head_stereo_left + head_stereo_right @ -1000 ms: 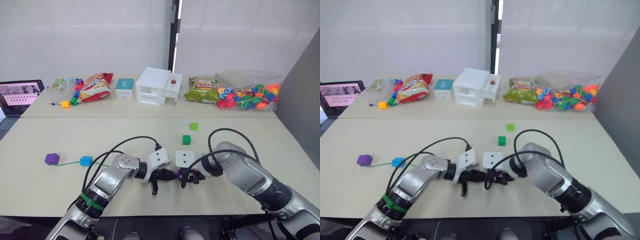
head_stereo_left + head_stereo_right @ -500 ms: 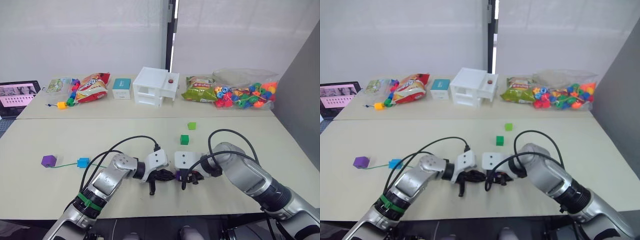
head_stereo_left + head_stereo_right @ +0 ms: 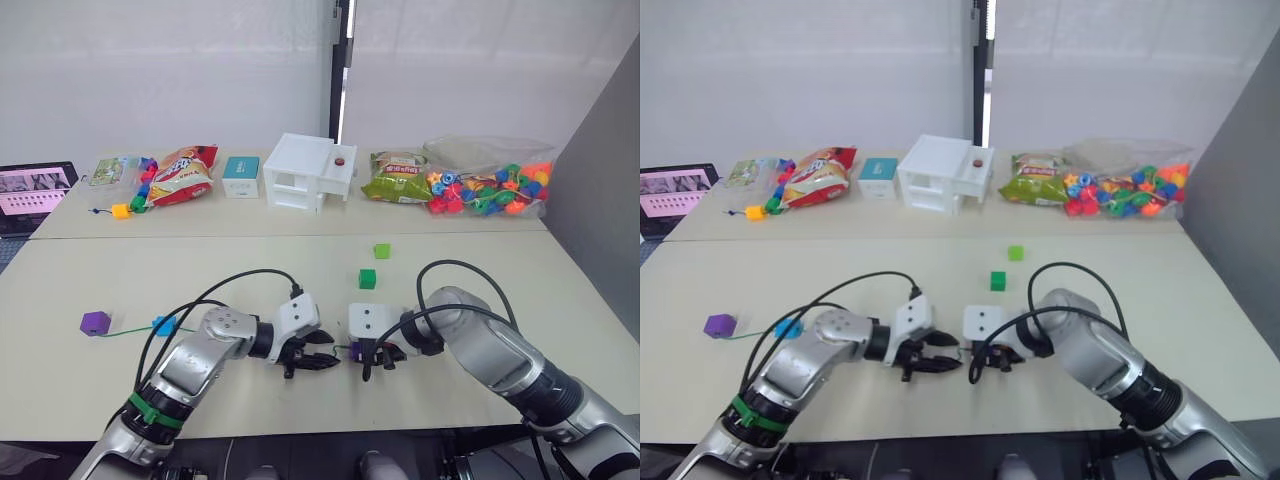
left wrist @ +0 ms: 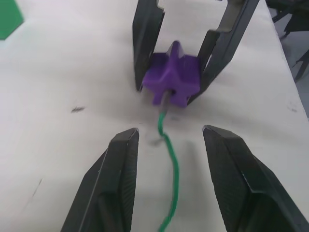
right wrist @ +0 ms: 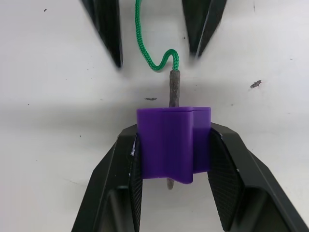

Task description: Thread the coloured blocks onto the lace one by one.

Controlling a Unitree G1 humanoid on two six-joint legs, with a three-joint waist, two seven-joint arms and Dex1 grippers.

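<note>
Two grippers face each other low over the table (image 3: 480, 250). Seen from the right wrist, the right gripper (image 5: 172, 145) clamps a purple block (image 5: 173, 142) between its fingers, with the lace's grey tip (image 5: 174, 88) run through it, poking out both sides and pointing into the claw. From the left wrist, the left gripper (image 4: 170, 139) gapes wide, the green lace (image 4: 170, 193) lying loose between its fingers. Both forearms lie nearly flat, elbows outward. Beyond the right gripper sit the dark green block (image 3: 368, 278) and light green block (image 3: 382, 251).
</note>
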